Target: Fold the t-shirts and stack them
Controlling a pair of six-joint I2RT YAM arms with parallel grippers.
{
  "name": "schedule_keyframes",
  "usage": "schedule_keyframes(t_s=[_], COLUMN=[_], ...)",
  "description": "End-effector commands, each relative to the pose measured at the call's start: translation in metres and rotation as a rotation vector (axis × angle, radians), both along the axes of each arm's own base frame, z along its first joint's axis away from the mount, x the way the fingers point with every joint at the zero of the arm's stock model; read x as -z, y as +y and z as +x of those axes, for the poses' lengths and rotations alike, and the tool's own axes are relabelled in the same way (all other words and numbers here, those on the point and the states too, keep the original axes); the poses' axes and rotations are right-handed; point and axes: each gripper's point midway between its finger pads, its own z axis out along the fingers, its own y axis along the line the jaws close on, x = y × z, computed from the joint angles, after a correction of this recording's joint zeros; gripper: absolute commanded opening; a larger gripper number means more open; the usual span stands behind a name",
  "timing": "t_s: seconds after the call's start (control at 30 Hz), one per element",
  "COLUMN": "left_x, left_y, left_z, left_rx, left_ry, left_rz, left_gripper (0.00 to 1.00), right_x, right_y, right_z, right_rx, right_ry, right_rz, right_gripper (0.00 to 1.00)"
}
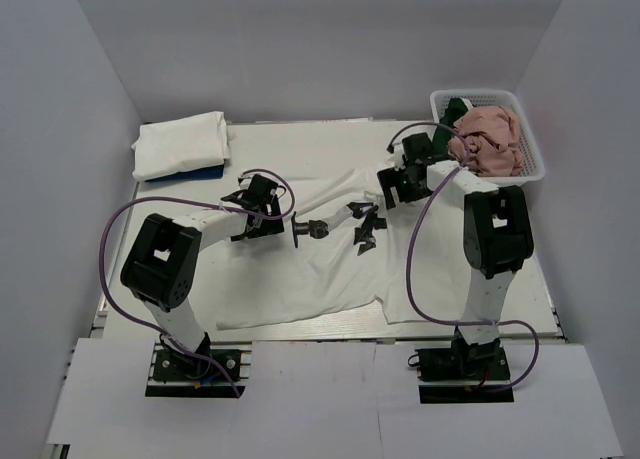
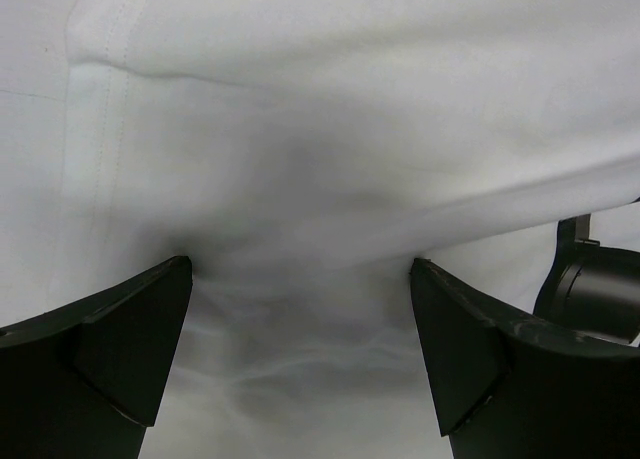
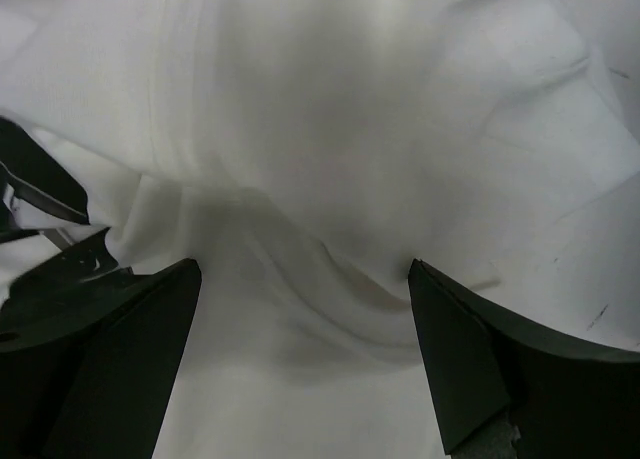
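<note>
- The left end effector (image 2: 300, 269) has its two black fingers (image 2: 110, 339) spread wide. Nothing is pinched between them, and it hangs low over the white cloth short-sleeved t-shirt with a dark robot-arm print (image 1: 300, 269), above that shirt's left part.
- The right end effector (image 3: 305, 269) also has its fingers (image 3: 480, 359) spread apart and grips nothing. It sits over rumpled folds at the printed shirt's far right corner.
- The printed shirt lies opened out across the middle of the white tabletop (image 1: 300, 139), creased, with the print (image 1: 335, 224) facing up between the two end effectors.
- A folded stack of plain white t-shirts (image 1: 180, 144) rests well to the far left of the printed shirt. A blue edge (image 1: 205, 171) shows under the stack; I cannot tell what it is.
- A white plastic mesh basket (image 1: 480, 96) stands off the printed shirt's far right corner.
- A crumpled dusty pink t-shirt (image 1: 490, 139) fills that basket, and a dark green t-shirt (image 1: 457, 109) pokes out at its left side.
</note>
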Motion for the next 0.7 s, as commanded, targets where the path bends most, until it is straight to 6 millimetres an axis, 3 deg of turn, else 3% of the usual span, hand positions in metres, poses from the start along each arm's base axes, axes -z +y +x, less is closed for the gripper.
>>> schedule_keyframes(t_s=[0.0,0.13,0.3,0.37,0.43,0.47,0.53,0.57,0.67], left_x=[0.019,0.019,0.019,0.019,0.019,0.019,0.019,0.019,0.019], left_y=[0.027,0.025,0.025,0.025,0.025,0.025,0.025,0.025,0.026], left_z=[-0.022,-0.023,-0.023,-0.023,-0.023,-0.023,-0.023,-0.023,-0.025], left_rx=[-0.016,-0.012,-0.012,-0.012,-0.012,-0.012,-0.012,-0.012,-0.012], left_ry=[0.092,0.086,0.087,0.087,0.087,0.087,0.087,0.087,0.095], left_rz=[0.116,0.104,0.104,0.104,0.104,0.104,0.104,0.104,0.108], left_gripper=[1.00,1.00,1.00,1.00,1.00,1.00,1.00,1.00,1.00], right_x=[-0.019,-0.004,-0.010,-0.013,-0.006,-0.014,-0.013,-0.017,-0.043], right_y=[-0.003,-0.028,-0.029,-0.025,-0.022,-0.017,-0.005,-0.006,-0.004], right_z=[0.016,0.020,0.052,0.064,0.071,0.079,0.083,0.086,0.094], right_rx=[-0.090,-0.012,0.086,0.092,0.089,0.083,0.051,0.052,0.082], right_ry=[-0.114,-0.104,-0.207,-0.232,-0.241,-0.267,-0.276,-0.282,-0.321], right_rz=[-0.069,-0.207,-0.204,-0.192,-0.185,-0.162,-0.117,-0.117,-0.118], right_gripper=[0.90,0.90,0.90,0.76,0.53,0.35,0.16,0.01,0.00])
